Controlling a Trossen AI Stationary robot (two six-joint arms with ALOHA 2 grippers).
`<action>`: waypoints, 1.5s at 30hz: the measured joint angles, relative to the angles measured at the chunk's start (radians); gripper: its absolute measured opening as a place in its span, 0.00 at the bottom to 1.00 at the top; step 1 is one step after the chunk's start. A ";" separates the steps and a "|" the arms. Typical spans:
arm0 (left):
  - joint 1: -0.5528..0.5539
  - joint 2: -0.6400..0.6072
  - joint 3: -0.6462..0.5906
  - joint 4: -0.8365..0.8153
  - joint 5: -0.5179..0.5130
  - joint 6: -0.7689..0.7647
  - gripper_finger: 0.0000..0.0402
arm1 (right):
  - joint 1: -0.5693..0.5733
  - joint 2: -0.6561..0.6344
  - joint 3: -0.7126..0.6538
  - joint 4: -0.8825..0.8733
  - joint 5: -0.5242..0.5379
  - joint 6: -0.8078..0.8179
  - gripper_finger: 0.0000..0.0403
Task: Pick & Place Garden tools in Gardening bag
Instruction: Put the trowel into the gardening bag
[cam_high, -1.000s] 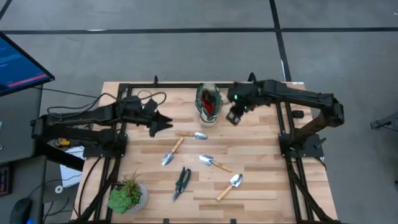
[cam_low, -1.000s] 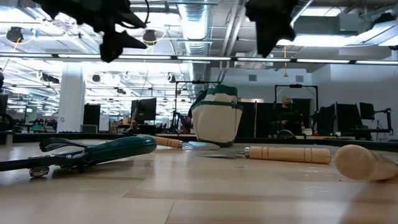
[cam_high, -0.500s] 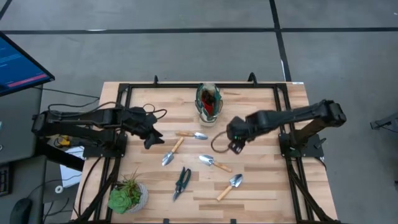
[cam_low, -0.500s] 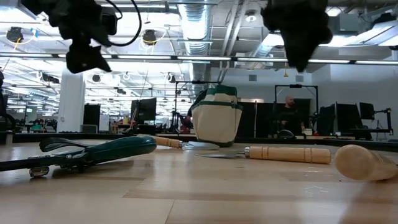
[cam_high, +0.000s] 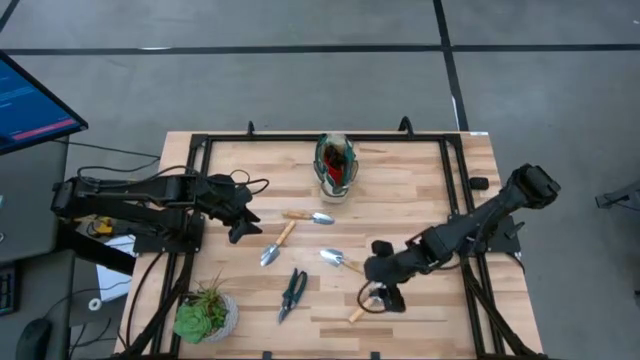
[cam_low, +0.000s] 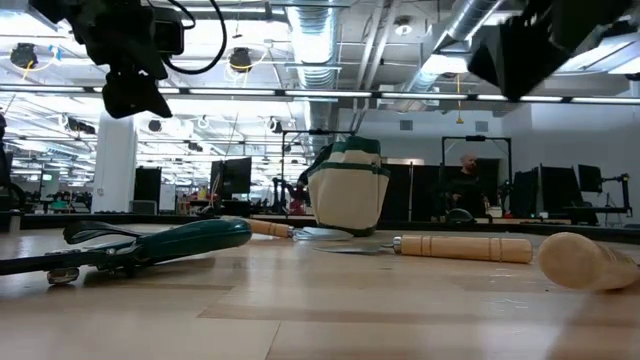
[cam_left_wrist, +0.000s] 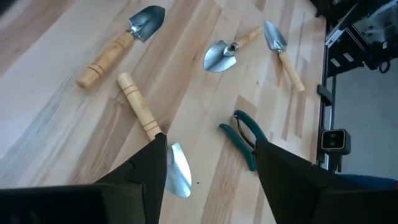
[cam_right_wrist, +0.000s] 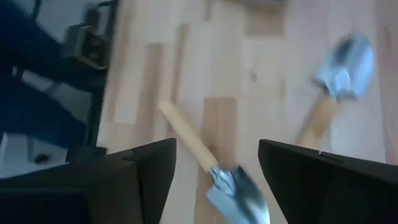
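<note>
On gardening bag (cam_high: 335, 165): no legible writing, seemingly.

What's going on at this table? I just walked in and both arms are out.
Two robot arms are clearing garden tools into the gardening bag at the table's far edge. Four trowels and the pruning shears still lie loose on the wood. The right pincer hangs open over the nearest trowel, empty. The left pincer is open above another trowel, holding nothing. A potted plant sits at the near left corner.
</note>
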 joint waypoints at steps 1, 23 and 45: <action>0.000 0.000 0.000 0.000 0.000 0.001 0.49 | 0.011 0.000 0.000 0.017 0.001 -0.038 0.54; 0.000 0.000 -0.003 0.000 0.000 0.005 0.49 | 0.039 0.413 0.215 -0.028 -0.078 -0.296 0.53; 0.000 -0.002 -0.003 0.000 0.003 -0.002 0.49 | 0.030 0.502 0.215 -0.092 -0.058 -0.274 0.38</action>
